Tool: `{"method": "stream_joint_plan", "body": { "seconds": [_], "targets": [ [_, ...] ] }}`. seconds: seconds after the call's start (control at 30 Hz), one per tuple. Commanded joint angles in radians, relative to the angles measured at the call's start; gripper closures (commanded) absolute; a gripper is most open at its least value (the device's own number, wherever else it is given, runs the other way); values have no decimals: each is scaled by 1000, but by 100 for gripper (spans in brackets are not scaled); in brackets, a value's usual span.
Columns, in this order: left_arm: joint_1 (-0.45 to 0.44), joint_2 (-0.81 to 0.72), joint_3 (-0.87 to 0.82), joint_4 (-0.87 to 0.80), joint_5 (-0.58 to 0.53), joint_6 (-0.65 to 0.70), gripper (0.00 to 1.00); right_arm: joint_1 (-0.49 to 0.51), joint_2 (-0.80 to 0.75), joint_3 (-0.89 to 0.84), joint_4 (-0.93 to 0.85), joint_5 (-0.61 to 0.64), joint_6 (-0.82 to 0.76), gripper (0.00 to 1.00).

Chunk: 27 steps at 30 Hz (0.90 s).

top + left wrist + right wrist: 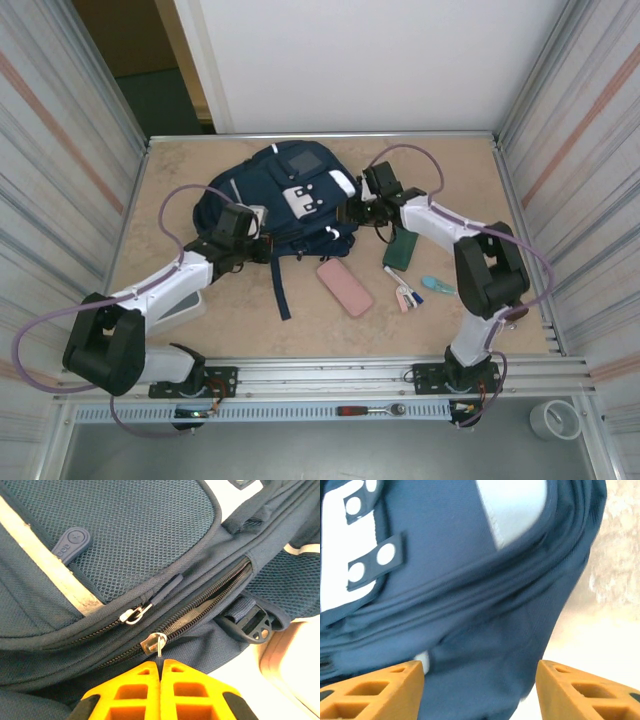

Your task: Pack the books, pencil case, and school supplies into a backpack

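Your left gripper has its yellow fingers pressed together on the zip pull of the backpack. The zip's metal slider shows above the fingertips; only the thin pull runs down between them. That zip stands partly open, and the gap shows only light greyish fabric, so you cannot see inside. A second pull lies free on the zip above, and a black buckle sits at the bag's edge, half tucked under a fold.

Your right gripper is spread wide at the backpack's right side. Bag fabric lies between the fingers, but that view is blurred, so you cannot tell whether either finger touches it.

The backpack lies flat at the middle back of the table. The pink pencil case lies on the table just in front of it. The pens and the light-blue piece lie to its right, too small to count. A dark green flat thing lies partly under your right forearm; what it is, you cannot tell.
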<state>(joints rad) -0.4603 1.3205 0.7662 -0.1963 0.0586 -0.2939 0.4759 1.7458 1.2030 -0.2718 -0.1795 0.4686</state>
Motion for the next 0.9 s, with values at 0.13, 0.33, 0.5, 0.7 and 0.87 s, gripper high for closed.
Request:
{"method": "stream_joint_plan", "body": {
  "seconds": [0.13, 0.33, 0.5, 0.7, 0.87],
  "targets": [
    [-41, 9, 47, 50, 34, -15, 100, 168, -60, -141, 183, 5, 230, 26],
    [-46, 6, 36, 55, 34, -14, 100, 200, -9, -202, 336, 46, 347, 29],
    [-51, -4, 20, 54, 28, -13, 100, 195, 57, -134, 338, 49, 332, 45],
    [-48, -54, 23, -42, -100, 39, 100, 150, 52, -137, 310, 85, 280, 82],
    [-16, -57, 46, -128, -207, 92, 100, 110, -41, -201, 291, 124, 217, 97]
  ]
}}
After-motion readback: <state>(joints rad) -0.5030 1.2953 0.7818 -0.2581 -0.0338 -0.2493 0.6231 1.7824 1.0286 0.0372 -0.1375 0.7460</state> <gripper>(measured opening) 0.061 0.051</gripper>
